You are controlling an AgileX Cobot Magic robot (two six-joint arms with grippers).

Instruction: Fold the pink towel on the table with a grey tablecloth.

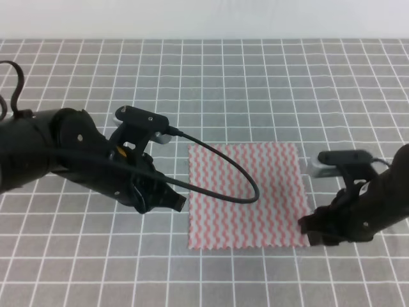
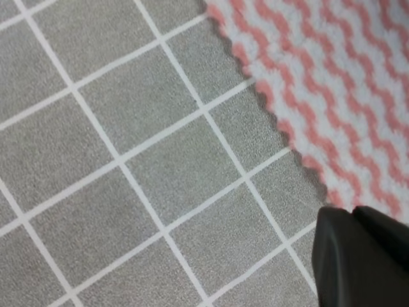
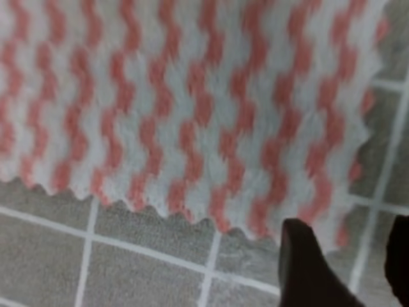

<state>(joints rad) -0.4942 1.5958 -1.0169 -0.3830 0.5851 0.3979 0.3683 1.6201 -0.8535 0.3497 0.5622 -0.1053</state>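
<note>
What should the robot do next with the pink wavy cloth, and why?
Probably lower the right gripper a little and pinch the pink towel at its near right corner. The towel lies flat and unfolded on the grey tablecloth, and that gripper's open fingers straddle the corner. The left gripper sits beside the left edge.

A lab-style robot test setup: the bench (image 1: 255, 77) is covered in grey cloth ruled with a white grid, a plain white wall (image 1: 204, 19) behind, two black arms over it.
</note>
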